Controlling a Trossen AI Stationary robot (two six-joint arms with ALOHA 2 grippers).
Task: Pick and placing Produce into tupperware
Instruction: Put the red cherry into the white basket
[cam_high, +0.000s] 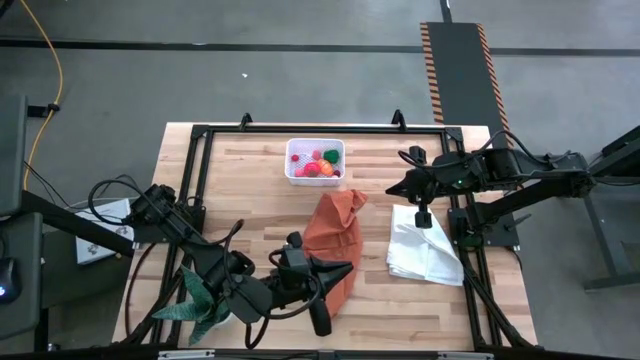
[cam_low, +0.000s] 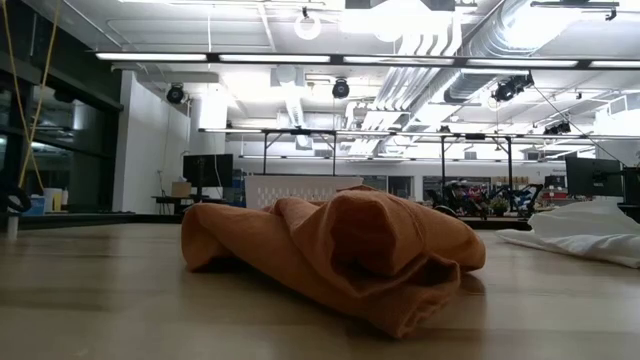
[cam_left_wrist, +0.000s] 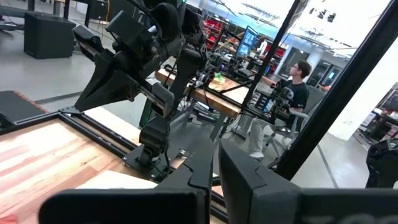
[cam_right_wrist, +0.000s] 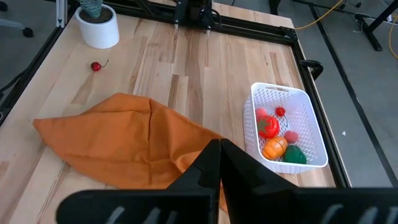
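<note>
The white tupperware (cam_high: 315, 162) stands at the table's far middle, also seen in the right wrist view (cam_right_wrist: 314, 134). In it lies produce: a red piece (cam_right_wrist: 268, 126), an orange one (cam_right_wrist: 273, 148), a green one (cam_right_wrist: 295, 154) and a pink one (cam_right_wrist: 290, 135). A dark red cherry (cam_right_wrist: 95, 66) lies on the bare wood near the potted plant. My left gripper (cam_high: 345, 268) is shut with nothing between its fingers (cam_left_wrist: 199, 171); it points level, raised above the near end of the orange cloth. My right gripper (cam_high: 392, 188) is shut too (cam_right_wrist: 219, 152), held high, right of the tupperware.
A crumpled orange cloth (cam_high: 335, 235) lies mid-table and fills the low view (cam_low: 340, 250). A white cloth (cam_high: 425, 250) lies to its right. A green spiky plant in a white pot (cam_high: 200, 305) stands at the near left. A person (cam_left_wrist: 298, 81) sits beyond the table.
</note>
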